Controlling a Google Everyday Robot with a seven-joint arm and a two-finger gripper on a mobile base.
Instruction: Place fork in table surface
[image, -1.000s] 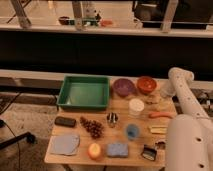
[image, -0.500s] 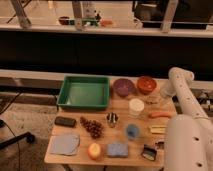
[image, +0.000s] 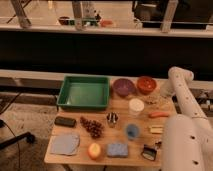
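Between the carrot (image: 160, 114) and the orange bowl (image: 146, 85), my gripper (image: 159, 100) sits low over the tabletop (image: 107, 137); open or closed, I cannot tell. Risk: it could knock either one while working the fork, which I can't make out.

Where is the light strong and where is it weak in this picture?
Camera view: warm, even light on the table surface; a nearly black band behind the green bin; a brighter floor beyond it; the white arm is the brightest thing, and the gripper, by the orange bowl, looks dark under it.

Green bin (image: 84, 78), purple bowl (image: 123, 87), orange bowl (image: 146, 84), orange carrot (image: 159, 114), tan tabletop (image: 112, 137); pincer (image: 159, 99) nr orange bowl.
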